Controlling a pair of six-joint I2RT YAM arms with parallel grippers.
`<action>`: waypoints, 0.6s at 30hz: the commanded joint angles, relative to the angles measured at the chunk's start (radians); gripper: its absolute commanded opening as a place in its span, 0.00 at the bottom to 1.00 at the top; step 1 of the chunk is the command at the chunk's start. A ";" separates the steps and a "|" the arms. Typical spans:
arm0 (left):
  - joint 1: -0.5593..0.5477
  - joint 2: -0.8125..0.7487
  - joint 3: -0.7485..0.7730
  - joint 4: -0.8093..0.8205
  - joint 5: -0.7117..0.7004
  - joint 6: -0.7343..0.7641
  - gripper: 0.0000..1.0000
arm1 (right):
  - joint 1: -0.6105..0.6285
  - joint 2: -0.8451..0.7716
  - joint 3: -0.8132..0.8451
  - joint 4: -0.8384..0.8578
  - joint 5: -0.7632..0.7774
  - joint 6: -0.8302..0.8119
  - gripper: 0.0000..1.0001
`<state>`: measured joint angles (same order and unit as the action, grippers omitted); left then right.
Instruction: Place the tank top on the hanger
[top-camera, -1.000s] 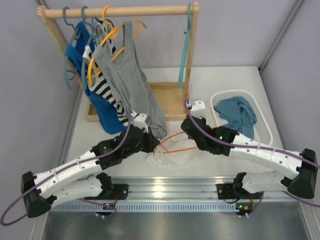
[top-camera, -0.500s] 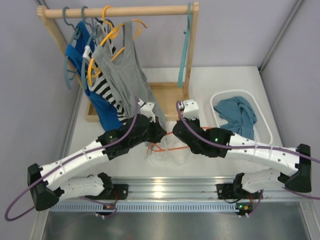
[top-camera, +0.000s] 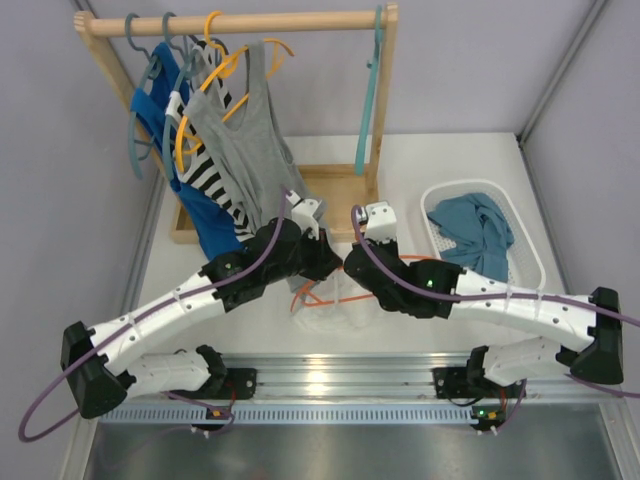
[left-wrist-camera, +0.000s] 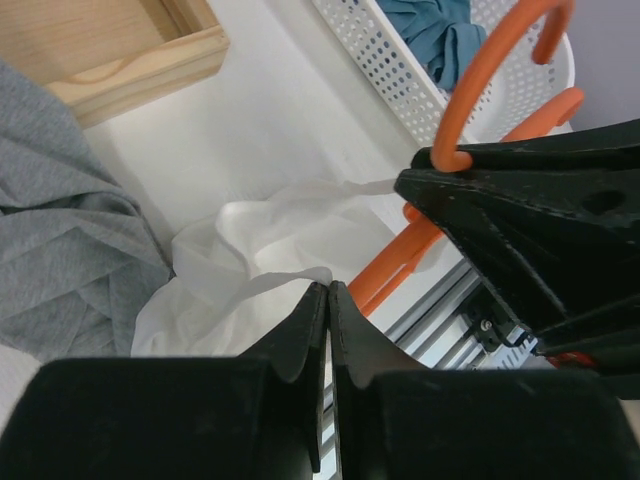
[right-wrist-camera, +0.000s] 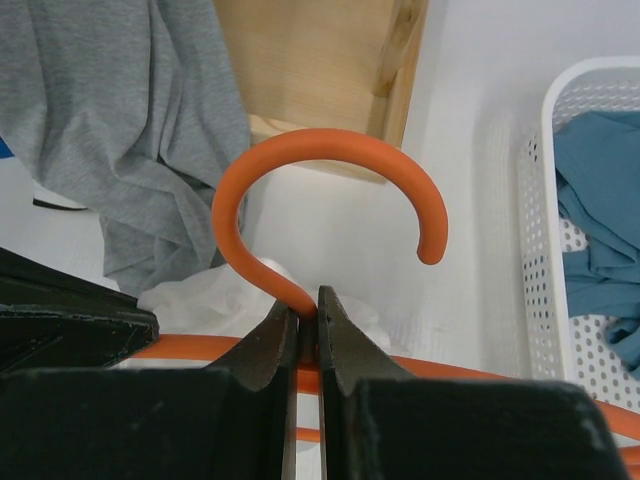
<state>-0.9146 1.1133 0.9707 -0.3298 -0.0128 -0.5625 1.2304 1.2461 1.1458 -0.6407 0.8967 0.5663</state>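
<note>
Pale lilac walls (top-camera: 450, 70) enclose a white desk (top-camera: 450, 160); a wooden clothes rail (top-camera: 250, 21) stands upper left, under even light.

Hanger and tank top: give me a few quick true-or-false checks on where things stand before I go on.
1. The right gripper is shut on the hanger at the foot of its hook. True.
2. The tank top hangs from the rail. False: it lies crumpled on the table beneath the two arms.
3. The basket holds a teal garment. True.
4. The grey top lies in the basket. False: it hangs from the rail.
</note>
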 joint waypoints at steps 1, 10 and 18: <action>0.000 -0.018 0.008 0.098 0.059 0.044 0.08 | 0.015 -0.008 -0.024 0.123 0.008 -0.014 0.00; 0.000 -0.035 -0.041 0.141 0.091 0.029 0.07 | 0.009 -0.013 -0.067 0.208 -0.010 -0.046 0.00; 0.000 -0.029 -0.078 0.176 0.077 0.070 0.33 | 0.009 -0.004 -0.084 0.254 -0.045 -0.060 0.00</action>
<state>-0.9150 1.0950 0.9104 -0.2207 0.0704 -0.5217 1.2304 1.2461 1.0550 -0.4671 0.8543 0.5152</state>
